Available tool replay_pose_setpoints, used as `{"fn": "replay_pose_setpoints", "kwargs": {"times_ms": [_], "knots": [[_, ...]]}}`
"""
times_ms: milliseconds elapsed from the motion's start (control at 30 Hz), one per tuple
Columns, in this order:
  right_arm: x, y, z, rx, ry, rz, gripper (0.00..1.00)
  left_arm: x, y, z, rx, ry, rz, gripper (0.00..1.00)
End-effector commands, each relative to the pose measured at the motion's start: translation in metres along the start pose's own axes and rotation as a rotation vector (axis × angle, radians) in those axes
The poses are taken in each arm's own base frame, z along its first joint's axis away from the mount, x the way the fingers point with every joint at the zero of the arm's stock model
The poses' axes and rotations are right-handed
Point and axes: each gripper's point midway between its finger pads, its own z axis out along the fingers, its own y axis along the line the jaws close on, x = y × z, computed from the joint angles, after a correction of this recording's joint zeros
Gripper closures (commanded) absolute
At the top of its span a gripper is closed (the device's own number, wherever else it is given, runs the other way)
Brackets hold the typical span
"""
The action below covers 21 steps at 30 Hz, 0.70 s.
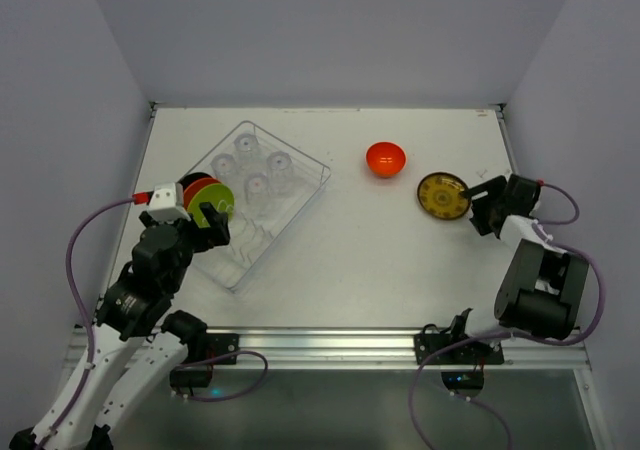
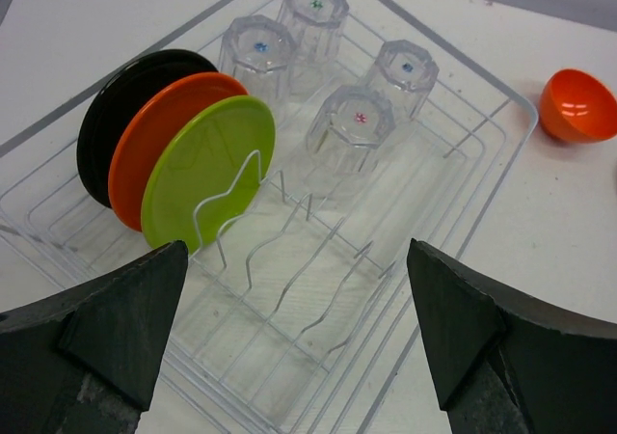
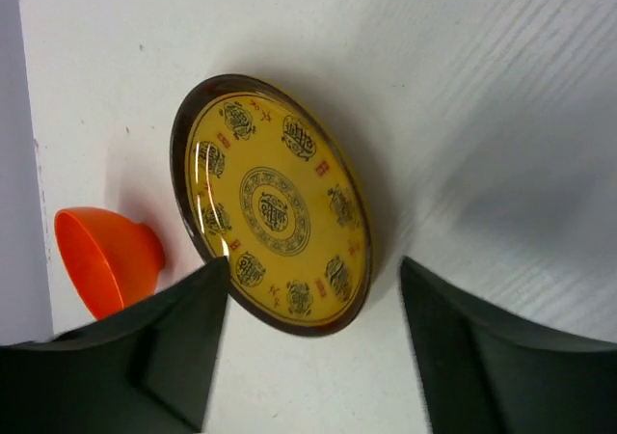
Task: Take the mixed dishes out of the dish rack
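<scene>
Top external view: dish rack (image 1: 322,177) at left holds three plates (image 2: 207,183) and four glasses (image 2: 352,125); left gripper (image 2: 294,299), spread wide, hovers at its near end. Right gripper (image 1: 482,211), jaws apart, faces yellow plate (image 1: 443,194) lying flat at right.

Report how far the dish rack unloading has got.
Done: orange-red bowl and yellow patterned plate lie on the table, right gripper open at that plate. In hand: nothing; left gripper open over the dish rack. Left: black plate, orange-red plate, green plate, four glasses.
</scene>
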Motion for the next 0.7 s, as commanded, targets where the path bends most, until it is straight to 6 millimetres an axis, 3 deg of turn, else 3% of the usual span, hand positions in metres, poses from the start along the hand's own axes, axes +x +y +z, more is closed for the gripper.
{"fn": "replay_pose_setpoints", "kwargs": {"times_ms": [0,33,67,100,167,200,233,300,333,433,667], "knots": [[-0.038,0.029,-0.045,-0.037,-0.163,-0.086,0.19,-0.013,-0.001,0.007,-0.038,-0.001,0.022,0.00],[-0.044,0.033,-0.057,-0.036,-0.194,-0.100,0.07,-0.024,0.000,0.005,-0.059,-0.009,0.018,0.00],[-0.048,0.032,-0.069,-0.020,-0.222,-0.110,0.03,-0.021,0.005,0.005,-0.093,0.023,0.030,0.00],[-0.057,0.045,-0.095,-0.066,-0.292,-0.140,0.01,-0.019,0.008,0.011,-0.133,0.057,0.057,0.00],[-0.059,0.057,-0.120,-0.125,-0.339,-0.172,0.01,-0.024,0.006,0.014,-0.141,0.086,0.119,0.00],[-0.053,0.068,-0.132,-0.192,-0.328,-0.207,0.01,-0.016,0.006,0.024,-0.159,0.140,0.165,0.00],[-0.048,0.085,-0.157,-0.300,-0.351,-0.238,0.01,-0.012,0.006,0.028,-0.167,0.171,0.200,0.00],[-0.029,0.105,-0.174,-0.476,-0.324,-0.294,0.01,0.000,0.010,0.041,-0.202,0.256,0.289,0.00],[-0.006,0.119,-0.192,-0.614,-0.253,-0.346,0.01,0.005,0.013,0.045,-0.215,0.289,0.338,0.00],[0.027,0.123,-0.201,-0.759,-0.147,-0.406,0.01,0.017,0.022,0.061,-0.288,0.361,0.426,0.00],[0.044,0.100,-0.190,-0.760,-0.148,-0.461,0.01,0.020,0.028,0.088,-0.387,0.486,0.520,0.02]]}}
